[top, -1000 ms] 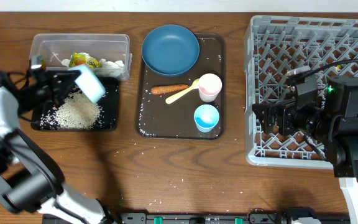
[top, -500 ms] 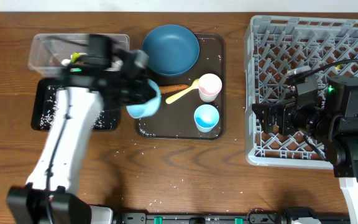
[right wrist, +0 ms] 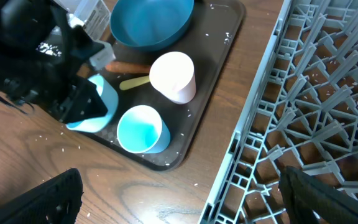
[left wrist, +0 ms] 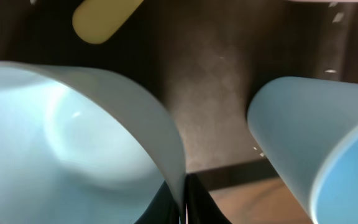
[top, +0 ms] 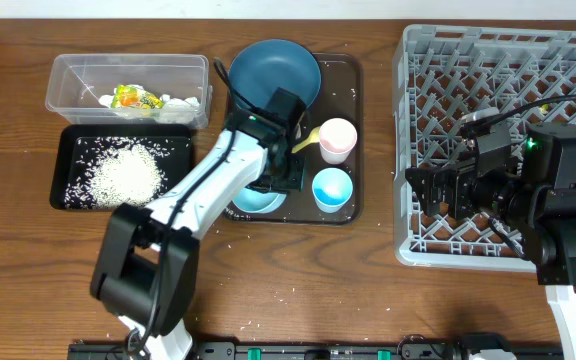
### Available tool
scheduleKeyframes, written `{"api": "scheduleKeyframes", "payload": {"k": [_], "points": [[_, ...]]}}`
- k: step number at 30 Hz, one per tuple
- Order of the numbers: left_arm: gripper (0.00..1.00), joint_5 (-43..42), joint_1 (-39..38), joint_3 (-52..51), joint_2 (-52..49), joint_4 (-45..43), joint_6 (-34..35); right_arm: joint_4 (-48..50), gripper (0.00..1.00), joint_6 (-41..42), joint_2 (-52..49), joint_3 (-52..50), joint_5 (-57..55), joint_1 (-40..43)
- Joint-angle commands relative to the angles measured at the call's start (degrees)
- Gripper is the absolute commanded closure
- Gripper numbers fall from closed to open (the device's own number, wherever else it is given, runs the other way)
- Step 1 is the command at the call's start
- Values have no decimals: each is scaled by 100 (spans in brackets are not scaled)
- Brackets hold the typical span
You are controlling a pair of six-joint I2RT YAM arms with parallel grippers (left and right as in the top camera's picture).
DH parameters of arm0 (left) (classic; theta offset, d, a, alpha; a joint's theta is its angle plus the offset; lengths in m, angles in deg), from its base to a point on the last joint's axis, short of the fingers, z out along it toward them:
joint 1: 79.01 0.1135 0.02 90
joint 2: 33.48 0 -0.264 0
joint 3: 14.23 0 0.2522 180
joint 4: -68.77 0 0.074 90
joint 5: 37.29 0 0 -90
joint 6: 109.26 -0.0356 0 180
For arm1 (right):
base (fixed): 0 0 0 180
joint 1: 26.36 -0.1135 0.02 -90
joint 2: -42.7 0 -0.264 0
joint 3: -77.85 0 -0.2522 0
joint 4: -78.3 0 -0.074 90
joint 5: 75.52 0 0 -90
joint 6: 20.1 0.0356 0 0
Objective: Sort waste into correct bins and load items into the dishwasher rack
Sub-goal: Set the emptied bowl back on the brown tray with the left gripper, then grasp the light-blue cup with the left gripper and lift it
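My left gripper (top: pixel 271 186) is shut on the rim of the pale blue-white bowl (top: pixel 255 201), which sits low at the front left of the brown serving tray (top: pixel 348 75). The pinched rim shows in the left wrist view (left wrist: pixel 182 199) with the bowl (left wrist: pixel 73 143). Beside it stand the light blue cup (top: pixel 332 189) and the pink cup (top: pixel 338 140). The yellow spoon (top: pixel 308 138) and the dark blue plate (top: pixel 275 75) lie behind. The sausage stick (right wrist: pixel 129 66) is partly under the arm. My right gripper (right wrist: pixel 185 208) is open and empty over the rack's (top: pixel 498 60) left edge.
The clear tub (top: pixel 78 75) at the back left holds the yellow-green wrapper (top: pixel 136 98) and white paper scraps (top: pixel 180 101). The black tray (top: pixel 73 195) in front of it holds a pile of rice (top: pixel 123 172). Stray grains dot the table.
My left arm swung right from over the black tray to the brown serving tray, carrying the bowl, which now sits low at the tray's front left. The right arm has not moved.
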Motion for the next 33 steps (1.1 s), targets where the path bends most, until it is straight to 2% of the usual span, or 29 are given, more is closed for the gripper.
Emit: {"api": "scheduleKeyframes", "payload": {"k": [1, 4, 7, 13, 16, 19, 21, 27, 33], "points": [[87, 201, -70, -28, -125, -35, 162, -4, 1, 79, -2, 105, 57, -111], [72, 199, -90, -26, -120, -87, 162, -4, 1, 79, -4, 105, 59, -111], [62, 170, -90, -22, -111, -118, 160, -2, 1, 79, -4, 105, 59, -111], [52, 151, -59, 219, 28, -74, 48, 2, 1, 79, -4, 105, 57, -111], [44, 599, 28, 382, 188, -214, 46, 17, 1, 79, -4, 105, 57, -111], [41, 1051, 153, 422, 234, -516, 48, 46, 1, 79, -4, 105, 57, -111], [40, 1025, 223, 413, 210, -634, 42, 61, 1, 79, -4, 105, 57, -111], [40, 170, 212, 415, 227, -579, -656, 46, 1, 79, -11, 105, 57, -111], [39, -1290, 184, 411, 275, -457, -966, 46, 1, 79, -129, 105, 59, -111]]}}
